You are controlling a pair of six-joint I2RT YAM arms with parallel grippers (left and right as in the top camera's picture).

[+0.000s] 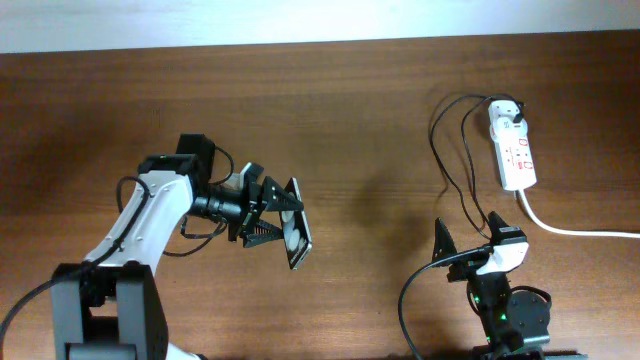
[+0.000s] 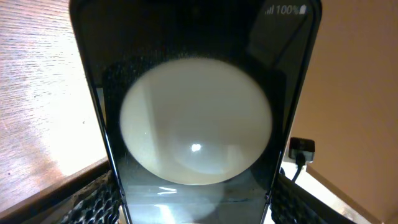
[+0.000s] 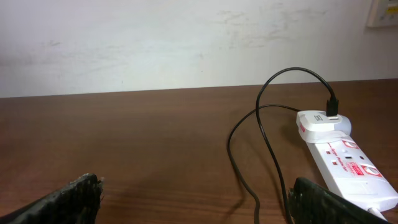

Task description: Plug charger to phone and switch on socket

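Note:
My left gripper (image 1: 272, 213) is shut on the phone (image 1: 296, 224), a black slab held on edge above the table left of centre. The phone's glossy face (image 2: 196, 112) fills the left wrist view, with a big pale round reflection, and the meshed fingers (image 2: 93, 200) press on both of its long edges. The white socket (image 1: 513, 145) lies at the far right. The charger (image 1: 447, 160), a thin black cable, loops from its black end (image 3: 333, 107) plugged on the socket (image 3: 341, 155) down toward my right gripper (image 1: 468, 238). That gripper (image 3: 199, 205) stands open over the cable (image 3: 247, 155); the plug tip is hidden.
A thick white cord (image 1: 580, 231) runs from the socket to the right table edge. A pale wall (image 3: 186, 43) stands behind the brown wooden table (image 1: 360, 120). The right arm's base (image 1: 510, 315) sits at the near edge.

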